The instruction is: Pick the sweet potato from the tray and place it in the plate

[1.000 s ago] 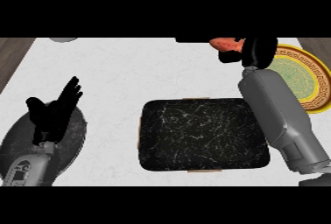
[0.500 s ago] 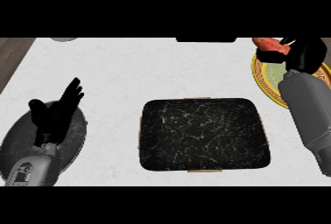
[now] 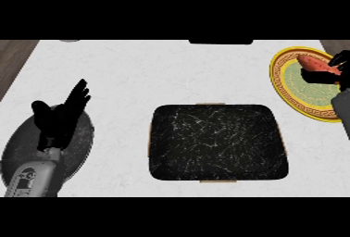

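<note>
- Lying over the plate's green centre: sweet potato [image 3: 315,65], reddish-orange, long axis running from upper left to lower right, its right end hidden behind the right hand.
- Curled round that right end: right hand [image 3: 338,69], at the view's right edge, dark fingers wrapping the sweet potato from the right and below; only part of the hand in view.
- Sitting under both: plate [image 3: 287,88], yellow patterned rim, at the right edge of the surface, up and to the right of the tray.
- Resting mid-surface with nothing in it: tray [image 3: 217,142], dark and marbled, well apart from the sweet potato.
- Held open and still at the lower left, fingers up, over a grey round pan-like dish [image 3: 17,152]: left hand [image 3: 60,118], far from the plate, no part in this step.
- Judged from this: carrying done, sweet potato already above or on the plate, hard to tell which; release straight down called for, then drawing away rightward along the long axis.
</note>
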